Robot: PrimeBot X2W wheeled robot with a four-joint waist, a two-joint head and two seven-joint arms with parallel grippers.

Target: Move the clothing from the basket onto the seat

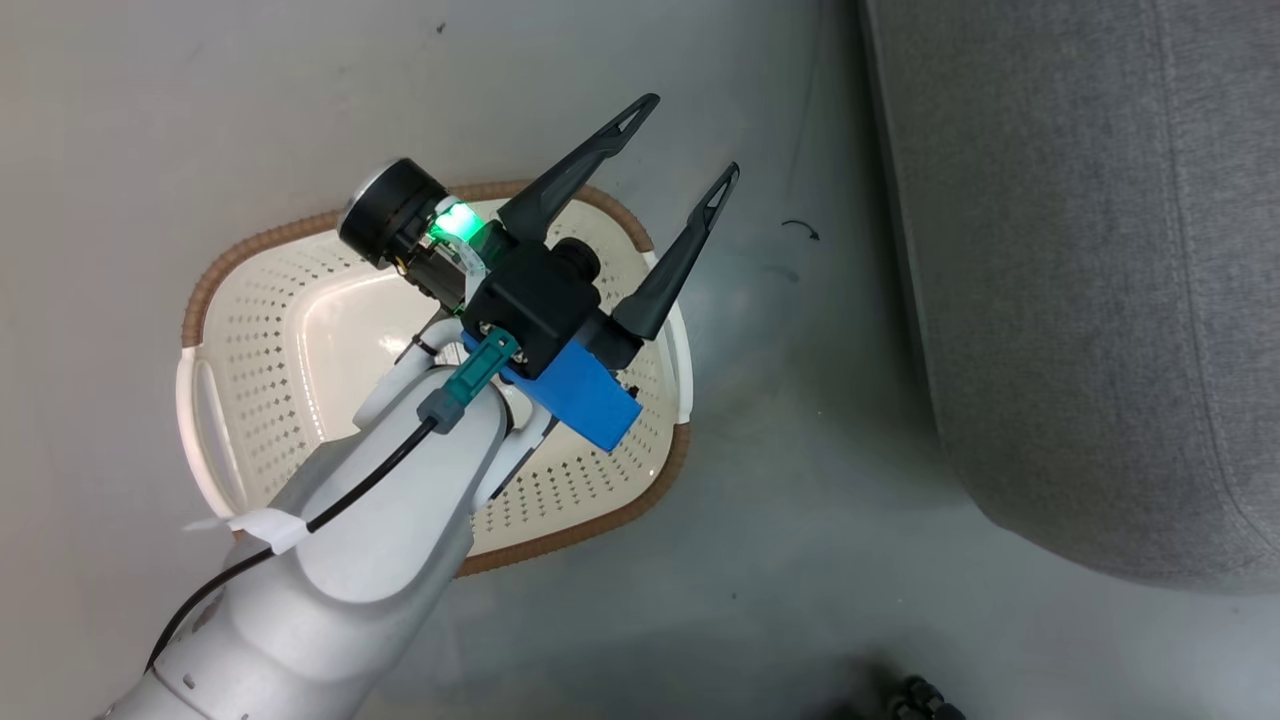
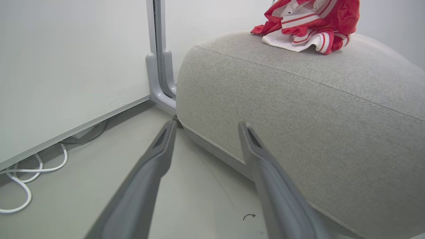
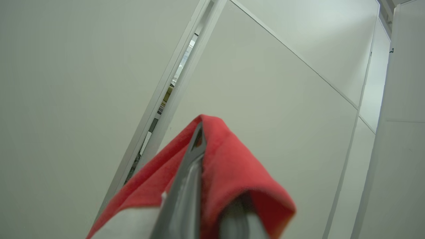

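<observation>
The seat lies ahead and to the right of the left tool, well apart from it. The basket sits on the floor directly beneath that tool and its pale forearm. What shows of the basket's inside holds no red fabric, though the arm hides part of it. The left tool's fingers stand wide apart with nothing between them.

The clothing is bunched on top of the seat, up and to the right of the left tool's line. It rises out of the top of the left wrist view.

The right tool has its fingers close together. Red fabric passes between them and drapes over the tips, so I judge it clamped on the clothing.

The task looks nearly finished, and the risk lies in the let-go. If the fabric stays hooked over those tips when the right tool opens and draws back, it could drag the heap across the seat's rounded top and onto the floor.

The head view supplies the basket's bare inside. The left wrist view supplies the heap resting on the seat. The right wrist view supplies the cloth on the tips.
</observation>
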